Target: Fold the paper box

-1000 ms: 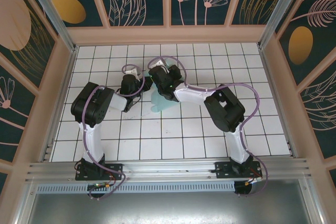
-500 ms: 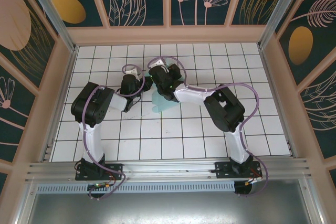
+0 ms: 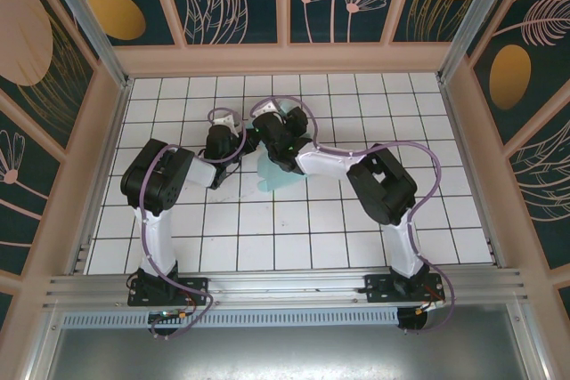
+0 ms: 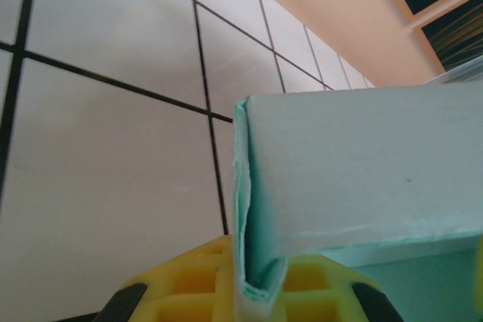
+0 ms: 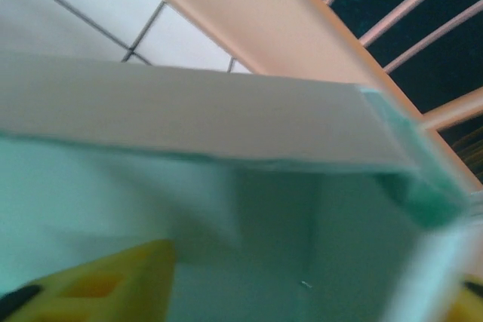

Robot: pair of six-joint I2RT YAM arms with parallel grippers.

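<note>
Pinching the paper box (image 4: 362,171) by its edge, our left gripper (image 4: 256,284) is clamped tight; our right gripper (image 5: 294,288) sits spread wide around it.

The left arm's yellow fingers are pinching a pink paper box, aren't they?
Not pink. The paper box is pale mint green. The left wrist view shows the left arm's yellow fingers pinching its edge.
</note>
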